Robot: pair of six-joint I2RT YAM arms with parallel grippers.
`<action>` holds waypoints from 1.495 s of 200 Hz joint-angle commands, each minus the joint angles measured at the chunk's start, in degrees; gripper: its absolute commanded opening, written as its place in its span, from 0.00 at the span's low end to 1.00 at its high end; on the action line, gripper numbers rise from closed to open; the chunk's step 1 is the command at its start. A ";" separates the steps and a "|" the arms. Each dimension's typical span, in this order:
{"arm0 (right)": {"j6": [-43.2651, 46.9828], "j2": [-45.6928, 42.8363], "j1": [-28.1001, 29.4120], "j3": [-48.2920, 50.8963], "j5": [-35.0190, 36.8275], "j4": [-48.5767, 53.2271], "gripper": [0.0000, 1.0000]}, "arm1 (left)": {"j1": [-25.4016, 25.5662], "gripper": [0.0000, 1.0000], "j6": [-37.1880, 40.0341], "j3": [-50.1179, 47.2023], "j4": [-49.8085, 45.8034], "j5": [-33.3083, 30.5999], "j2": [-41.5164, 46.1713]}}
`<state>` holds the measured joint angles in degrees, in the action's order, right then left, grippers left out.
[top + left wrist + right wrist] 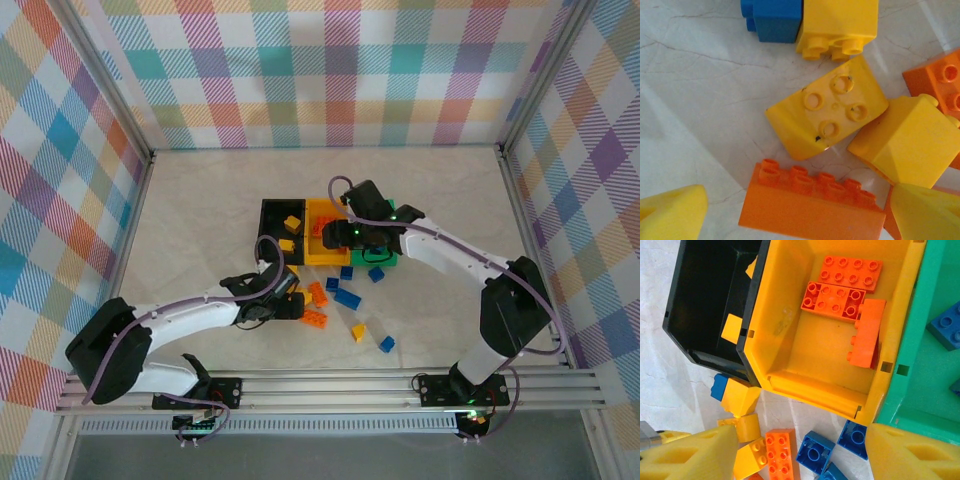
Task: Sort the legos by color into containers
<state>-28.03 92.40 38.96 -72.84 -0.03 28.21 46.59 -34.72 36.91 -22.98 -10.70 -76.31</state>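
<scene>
- Top view: the left gripper (287, 303) is low over the loose legos (340, 298) at centre frame on the table (200, 220). Its spread is not readable here. The right gripper (345, 236) is above the orange-yellow bin (322, 255). That bin sits between the black bin (272, 215) and the green bin (385, 262), all three side by side.
- Left wrist view: the left gripper (797, 195) is spread wide and grasps nothing, its yellow pads (670, 215) in the two lower corners. A long orange brick (810, 210) lies between them at bottom. Bare table separates it from the lower-left pad; contact at the lower-right pad cannot be told. A yellow brick (827, 115) lies tilted at centre, studs toward the camera.
- Right wrist view: the right gripper (802, 435) is released and empty, pads (695, 455) in the lower corners. Three orange bricks (845, 290) lie in the orange-yellow bin, upper centre. A blue brick (945, 327) lies in the green bin at right edge, and a yellow piece (732, 327) in the black bin, upper left.
</scene>
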 commanded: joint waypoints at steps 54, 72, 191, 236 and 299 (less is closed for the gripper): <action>-0.71 -2.51 0.03 0.50 0.74 -1.61 0.69 | -1.21 0.78 -0.70 -2.50 -5.84 -6.32 0.51; -0.84 -2.49 0.11 0.59 0.72 -1.93 0.69 | -1.84 0.78 -0.40 -3.58 -5.52 -5.04 1.96; -1.19 -2.93 -0.11 1.99 0.82 -2.39 0.69 | -2.27 0.25 0.49 -1.01 -2.28 -2.81 -0.25; -1.85 -3.91 -0.29 3.25 0.91 -2.88 0.69 | -1.82 0.09 -0.84 -0.01 -8.67 -2.75 8.86; -5.18 -12.15 -1.51 13.38 2.55 -3.23 0.69 | -1.60 0.08 4.86 21.59 -7.98 0.69 -0.45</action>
<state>-30.87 84.49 38.20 -63.09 1.21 25.39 44.80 -33.39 50.85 -32.99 -12.05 -69.43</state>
